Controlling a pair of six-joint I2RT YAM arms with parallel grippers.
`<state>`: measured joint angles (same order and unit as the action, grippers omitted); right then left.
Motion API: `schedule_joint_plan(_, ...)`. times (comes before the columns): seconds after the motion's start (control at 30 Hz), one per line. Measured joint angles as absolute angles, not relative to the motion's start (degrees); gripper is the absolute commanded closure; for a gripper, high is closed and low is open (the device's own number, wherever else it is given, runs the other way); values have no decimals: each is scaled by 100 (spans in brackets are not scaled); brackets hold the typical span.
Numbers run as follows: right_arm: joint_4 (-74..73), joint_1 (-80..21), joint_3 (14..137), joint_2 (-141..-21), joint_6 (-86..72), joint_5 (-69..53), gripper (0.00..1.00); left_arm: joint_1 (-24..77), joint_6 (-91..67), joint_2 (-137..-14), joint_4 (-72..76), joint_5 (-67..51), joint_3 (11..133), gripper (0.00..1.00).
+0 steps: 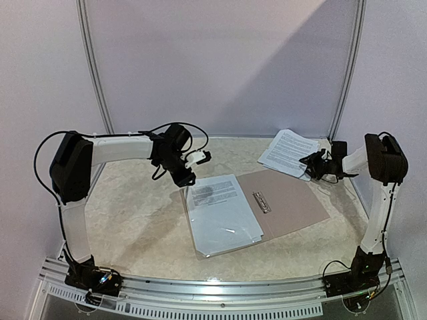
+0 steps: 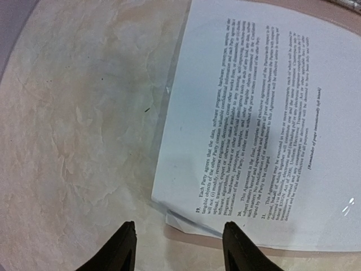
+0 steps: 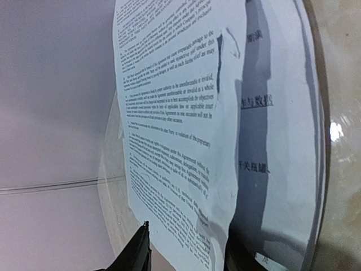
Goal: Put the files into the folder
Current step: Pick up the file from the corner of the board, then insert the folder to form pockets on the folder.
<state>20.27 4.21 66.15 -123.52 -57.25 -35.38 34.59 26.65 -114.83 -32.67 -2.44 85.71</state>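
Folder (image 1: 293, 200) open, mid surface (image 1: 133, 220); printed sheet (image 1: 217, 193) on its clear left leaf. Files (image 1: 287, 150) stacked far right. Left claw (image 2: 177, 228) half open, empty, over folder's far-left corner. Right claw (image 3: 186, 248) astride files' near edge; grip impossible to tell.

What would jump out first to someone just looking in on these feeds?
The open folder in the middle of the table, tan cover to the right, a printed sheet under its clear plastic on the left. At the far right lies a stack of printed sheets, with the right tool straddling the top sheet's edge; the left tool hangs open over the folder's far left corner.
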Motion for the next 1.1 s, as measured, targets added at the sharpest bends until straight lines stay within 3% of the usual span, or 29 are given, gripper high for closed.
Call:
schedule_joint_plan(0.07, 2215, 419, 6683, -12446, -5900, -3597, 66, 3459, 2668, -11483, -3264, -235, 8571, 46)
schedule_joint_plan(0.2, 2355, 399, 7026, -12652, -6104, -3673, 99, 3459, 2683, -11483, -3262, -235, 8571, 46)
schedule_joint_plan(0.23, 2381, 390, 7113, -12700, -6095, -3684, 100, 3457, 2683, -11483, -3264, -239, 8571, 46)
schedule_joint_plan(0.6, 1551, -16, 7673, -12464, -5358, -3610, 100, 3299, 2762, -11424, -3334, -436, 8508, 45)
schedule_joint_plan(0.87, 777, -1223, 8980, -11203, -3948, -3511, 100, 2921, 2740, -11056, -3387, -797, 8322, 44)
schedule_joint_plan(1.1, 504, -2110, 9889, -10818, -3304, -4040, 100, 2536, 2727, -10516, -3524, -1271, 8217, 36)
